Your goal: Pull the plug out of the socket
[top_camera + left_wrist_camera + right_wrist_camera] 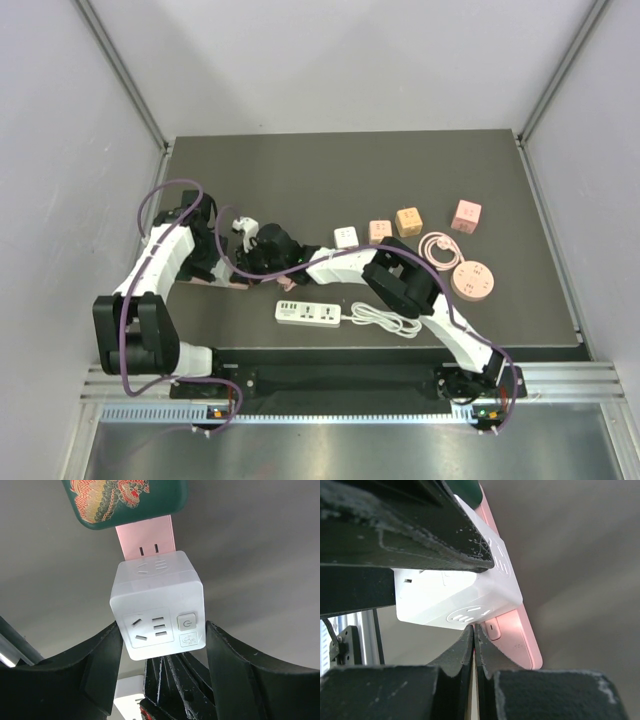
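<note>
A white cube plug (157, 607) sits plugged into a pink power strip (147, 537). My left gripper (162, 630) is shut on the cube, one finger against each side. My right gripper (474, 629) is shut and empty. Its joined fingertips touch the pink strip (515, 635) right beside the white cube (445, 597). In the top view both grippers meet at the left of the table, the left gripper (216, 267) and the right gripper (258, 255). They partly hide the cube there, and only a bit of the pink strip (237, 284) shows.
A dark green patterned object (125, 500) lies on the far end of the pink strip. A white power strip (308, 313) with a coiled cable (385, 320) lies at the front. Several cube sockets (408, 221) and a round pink socket (473, 280) lie to the right.
</note>
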`<state>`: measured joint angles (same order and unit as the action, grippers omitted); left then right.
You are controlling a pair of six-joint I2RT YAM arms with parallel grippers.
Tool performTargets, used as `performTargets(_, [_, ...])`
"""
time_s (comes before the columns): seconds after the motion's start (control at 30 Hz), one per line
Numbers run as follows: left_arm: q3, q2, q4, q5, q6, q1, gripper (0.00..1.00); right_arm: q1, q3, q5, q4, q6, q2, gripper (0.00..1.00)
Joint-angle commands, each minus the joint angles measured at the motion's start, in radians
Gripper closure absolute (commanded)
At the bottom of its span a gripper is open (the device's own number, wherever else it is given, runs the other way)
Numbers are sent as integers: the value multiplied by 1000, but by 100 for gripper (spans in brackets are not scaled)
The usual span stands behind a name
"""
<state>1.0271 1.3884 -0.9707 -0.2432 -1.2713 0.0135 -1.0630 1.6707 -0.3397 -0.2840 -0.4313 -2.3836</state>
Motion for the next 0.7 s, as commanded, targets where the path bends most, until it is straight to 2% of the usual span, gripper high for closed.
performTargets(0.0, [58, -37, -22, -65, 36, 14, 100, -9, -45, 93, 253, 8, -91, 100])
performTargets(0.27, [13, -121, 9, -73, 64, 14, 100, 14, -17, 57, 272, -26, -129, 100])
performTargets(0.67, [120, -118, -45, -76, 41, 16, 100, 23, 18, 47, 281, -61, -175, 100])
